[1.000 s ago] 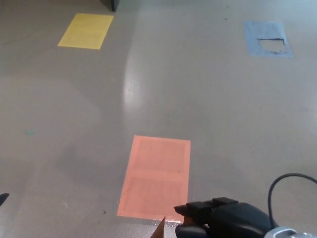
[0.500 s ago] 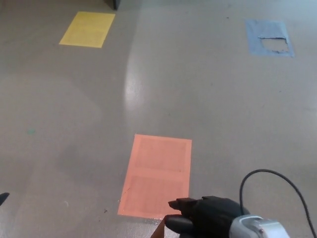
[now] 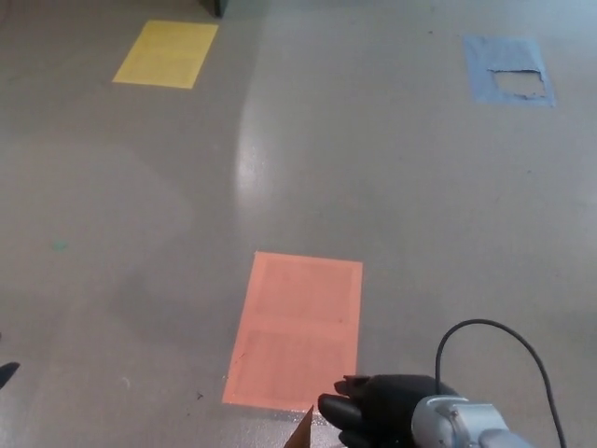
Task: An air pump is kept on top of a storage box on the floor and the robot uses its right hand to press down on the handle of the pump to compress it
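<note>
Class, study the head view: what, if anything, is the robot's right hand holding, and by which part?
It cannot be told: the right hand sits at the bottom edge, and anything beneath it is cut off.

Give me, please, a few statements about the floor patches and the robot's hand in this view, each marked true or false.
1. The yellow patch lies at the upper left. True.
2. The blue patch is intact. False: part of it is torn away, showing grey floor.
3. The right hand is at the bottom edge, near the orange patch. True.
4. The air pump is in full view. False: only a brown corner shows beside the hand.
</note>
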### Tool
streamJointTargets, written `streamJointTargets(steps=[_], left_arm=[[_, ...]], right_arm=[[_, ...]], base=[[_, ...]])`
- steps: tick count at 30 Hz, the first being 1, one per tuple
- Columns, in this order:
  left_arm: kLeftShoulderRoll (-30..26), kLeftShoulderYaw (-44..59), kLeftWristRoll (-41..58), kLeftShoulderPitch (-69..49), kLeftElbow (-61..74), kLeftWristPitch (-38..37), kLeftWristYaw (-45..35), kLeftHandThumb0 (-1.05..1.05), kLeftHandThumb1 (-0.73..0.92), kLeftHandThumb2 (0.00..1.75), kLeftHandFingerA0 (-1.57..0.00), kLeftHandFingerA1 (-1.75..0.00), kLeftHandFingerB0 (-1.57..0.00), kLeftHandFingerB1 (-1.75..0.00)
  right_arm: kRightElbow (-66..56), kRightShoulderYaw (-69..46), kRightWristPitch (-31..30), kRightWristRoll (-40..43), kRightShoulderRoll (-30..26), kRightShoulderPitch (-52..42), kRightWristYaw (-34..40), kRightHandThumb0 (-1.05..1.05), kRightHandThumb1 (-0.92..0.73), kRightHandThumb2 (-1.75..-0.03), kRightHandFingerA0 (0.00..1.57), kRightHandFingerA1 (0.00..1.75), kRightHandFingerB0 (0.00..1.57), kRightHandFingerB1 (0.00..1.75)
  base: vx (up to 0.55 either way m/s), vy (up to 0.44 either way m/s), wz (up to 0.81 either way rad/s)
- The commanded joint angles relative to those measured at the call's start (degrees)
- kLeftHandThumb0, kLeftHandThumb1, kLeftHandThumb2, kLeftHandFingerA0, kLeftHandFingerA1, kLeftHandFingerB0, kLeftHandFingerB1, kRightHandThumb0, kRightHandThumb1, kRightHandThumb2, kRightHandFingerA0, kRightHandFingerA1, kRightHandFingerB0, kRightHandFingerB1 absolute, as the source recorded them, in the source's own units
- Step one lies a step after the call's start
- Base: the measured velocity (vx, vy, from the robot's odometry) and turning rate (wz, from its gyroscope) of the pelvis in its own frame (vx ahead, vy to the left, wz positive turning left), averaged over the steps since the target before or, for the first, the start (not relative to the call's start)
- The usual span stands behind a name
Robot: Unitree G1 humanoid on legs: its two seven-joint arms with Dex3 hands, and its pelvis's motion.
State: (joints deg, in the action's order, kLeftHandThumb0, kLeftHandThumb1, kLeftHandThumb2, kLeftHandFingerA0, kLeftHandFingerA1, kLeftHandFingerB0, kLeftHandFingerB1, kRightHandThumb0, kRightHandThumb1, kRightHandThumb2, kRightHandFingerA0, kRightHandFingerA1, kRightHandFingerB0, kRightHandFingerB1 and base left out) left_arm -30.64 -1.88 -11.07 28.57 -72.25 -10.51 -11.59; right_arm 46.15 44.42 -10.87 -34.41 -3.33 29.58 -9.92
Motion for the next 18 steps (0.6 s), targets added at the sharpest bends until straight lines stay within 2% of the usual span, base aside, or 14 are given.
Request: streamJointTargets(steps=[1,12,18], left_arm=[[0.7,-0.7,-0.7,-1.3,0.9,-2.4,0.3,-0.57,0.78,0.63,-0.30,-0.33,-0.23,-0.29],[0.1,-0.8,-0.6,-7.0,1.5,-6.0,-0.1,-0.55,0.78,0.63,-0.30,-0.34,-0.23,-0.30],[0.0,-1.6,-1.1,-8.1,1.8,-5.4,0.2,-0.55,0.78,0.63,-0.29,-0.33,-0.22,-0.29]], right_arm=[[23.4,-1.1,2.0,-1.9,6.1,6.0,10.9,-0.92,-0.85,-1.19,0.05,0.18,0.05,0.15],[29.4,0.9,2.4,-3.5,10.6,2.1,13.8,-0.91,-0.83,-1.17,0.06,0.18,0.05,0.16],[31.2,-0.1,3.2,-3.5,11.1,0.5,15.4,-0.90,-0.83,-1.16,0.06,0.19,0.06,0.17]], base=[[0.00,0.000,0.00],[0.00,0.000,0.00],[0.00,0.000,0.00]])
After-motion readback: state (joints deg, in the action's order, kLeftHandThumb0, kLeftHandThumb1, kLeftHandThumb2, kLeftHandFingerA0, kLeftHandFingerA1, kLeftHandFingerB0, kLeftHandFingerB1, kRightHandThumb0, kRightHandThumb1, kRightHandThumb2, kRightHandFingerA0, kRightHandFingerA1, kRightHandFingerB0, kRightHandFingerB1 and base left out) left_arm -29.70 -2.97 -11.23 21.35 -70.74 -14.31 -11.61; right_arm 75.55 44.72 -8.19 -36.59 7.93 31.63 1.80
